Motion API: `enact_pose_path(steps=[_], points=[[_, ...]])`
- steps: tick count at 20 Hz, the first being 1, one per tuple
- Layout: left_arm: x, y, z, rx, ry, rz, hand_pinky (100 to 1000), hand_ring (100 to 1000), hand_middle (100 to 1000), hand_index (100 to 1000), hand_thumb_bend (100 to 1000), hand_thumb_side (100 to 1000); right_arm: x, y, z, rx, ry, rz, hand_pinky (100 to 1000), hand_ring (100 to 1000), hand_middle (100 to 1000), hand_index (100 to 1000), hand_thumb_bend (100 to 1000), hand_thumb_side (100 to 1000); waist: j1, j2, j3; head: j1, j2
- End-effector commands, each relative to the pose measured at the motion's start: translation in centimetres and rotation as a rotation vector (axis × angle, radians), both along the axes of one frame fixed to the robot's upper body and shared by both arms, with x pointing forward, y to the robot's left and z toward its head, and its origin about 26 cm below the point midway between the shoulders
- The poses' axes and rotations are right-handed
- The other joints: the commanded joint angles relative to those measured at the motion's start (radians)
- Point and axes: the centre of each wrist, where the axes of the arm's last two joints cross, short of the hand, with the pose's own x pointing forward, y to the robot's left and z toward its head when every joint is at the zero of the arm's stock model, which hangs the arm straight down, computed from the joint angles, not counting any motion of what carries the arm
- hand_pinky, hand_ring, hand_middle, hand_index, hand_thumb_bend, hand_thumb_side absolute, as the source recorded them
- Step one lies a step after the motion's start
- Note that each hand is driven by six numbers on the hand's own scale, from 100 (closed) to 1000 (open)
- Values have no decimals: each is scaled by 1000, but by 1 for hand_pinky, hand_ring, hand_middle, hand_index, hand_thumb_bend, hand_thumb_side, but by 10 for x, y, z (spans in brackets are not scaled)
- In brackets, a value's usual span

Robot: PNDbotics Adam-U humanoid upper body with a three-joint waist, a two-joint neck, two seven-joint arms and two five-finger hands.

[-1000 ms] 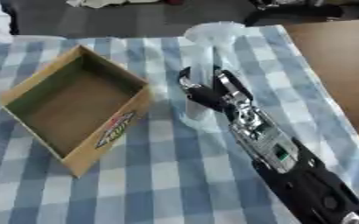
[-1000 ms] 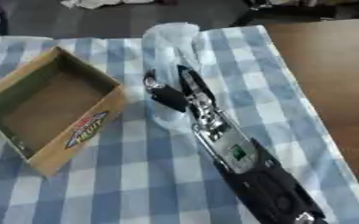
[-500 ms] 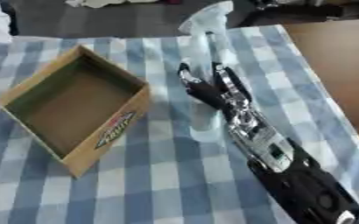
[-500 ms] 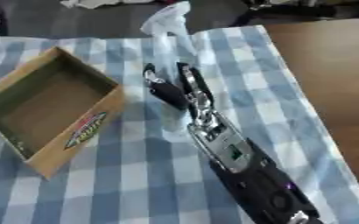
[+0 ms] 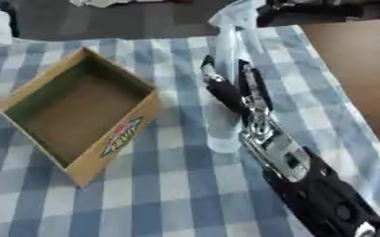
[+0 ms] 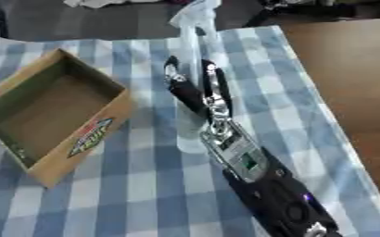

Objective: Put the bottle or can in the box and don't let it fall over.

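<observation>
A clear plastic bottle [image 5: 228,44] is held tilted above the blue-and-white checked cloth, just right of the middle. Its pale top [image 6: 195,11] reaches the far edge of the cloth. My right hand [image 5: 243,95] comes in from the lower right and is shut on the bottle, thumb on its left side and fingers on its right. The open cardboard box [image 5: 78,109] lies to the left of the bottle, apart from it, with nothing showing inside. No left hand is in view.
The checked cloth [image 5: 177,190] covers most of the table. Bare brown tabletop [image 5: 359,69] shows along the right side. Beyond the far edge are dark floor, white items and a black object [image 5: 307,11] at the upper right.
The bottle's top now reaches higher in the views and looks longer, with my right hand still round it. The box has not moved.
</observation>
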Motion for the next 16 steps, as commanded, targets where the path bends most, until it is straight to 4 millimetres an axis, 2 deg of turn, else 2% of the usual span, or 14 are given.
enact_pose_path(steps=[1, 9, 10, 11, 16], points=[[-2, 5, 13, 21, -32, 11, 721, 657, 612, 813, 219, 424, -4, 0, 28, 5, -105, 18, 100, 100, 100, 100, 100, 428, 3, -18, -1, -1, -7], [-3, 7, 13, 26, -31, 16, 721, 656, 612, 813, 217, 421, -14, 7, 69, -6, -191, 67, 100, 100, 100, 100, 100, 470, 0, -24, -2, -3, -4], [-3, 7, 13, 27, -31, 17, 722, 656, 612, 814, 217, 421, -15, 9, 74, -4, -197, 74, 100, 100, 100, 100, 100, 533, 0, -25, -2, -3, -4], [-3, 7, 14, 27, -31, 17, 722, 656, 612, 813, 218, 422, -17, 13, 81, 2, -207, 84, 100, 100, 100, 100, 100, 470, 0, -25, -1, -5, -3], [-2, 5, 15, 26, -36, 9, 722, 655, 613, 814, 218, 420, -32, 39, 112, 27, -278, 150, 100, 100, 100, 100, 100, 470, -1, -23, 7, -15, -2]])
